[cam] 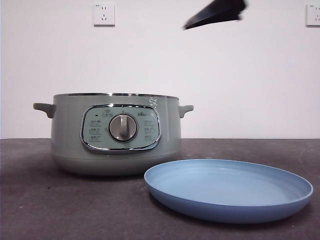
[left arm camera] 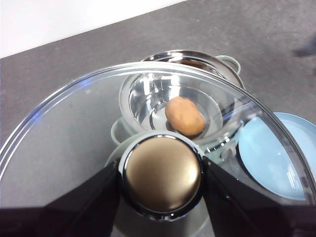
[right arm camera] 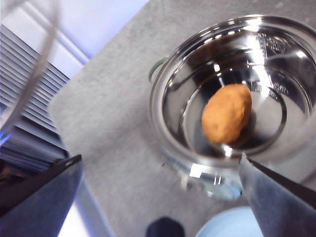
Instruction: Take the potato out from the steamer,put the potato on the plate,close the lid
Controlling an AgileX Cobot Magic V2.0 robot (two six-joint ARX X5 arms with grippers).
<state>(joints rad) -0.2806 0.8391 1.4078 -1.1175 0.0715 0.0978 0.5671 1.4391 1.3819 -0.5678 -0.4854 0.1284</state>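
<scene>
Potato (right arm camera: 226, 113), oval, smooth orange-brown skin, lies loose in open sage-green steamer (cam: 115, 134); firm, rounded, likely to roll, so grip across its middle. Right gripper (right arm camera: 160, 192) fingers spread above it. Left gripper (left arm camera: 160, 180) pinches glass lid (left arm camera: 59, 133) knob

My left gripper (left arm camera: 160, 173) is clamped on the round silver-topped knob of the clear domed lid (left arm camera: 74, 128), holding it aloft. My right gripper (right arm camera: 158, 192) hangs above the table, black jaws spread wide.
</scene>
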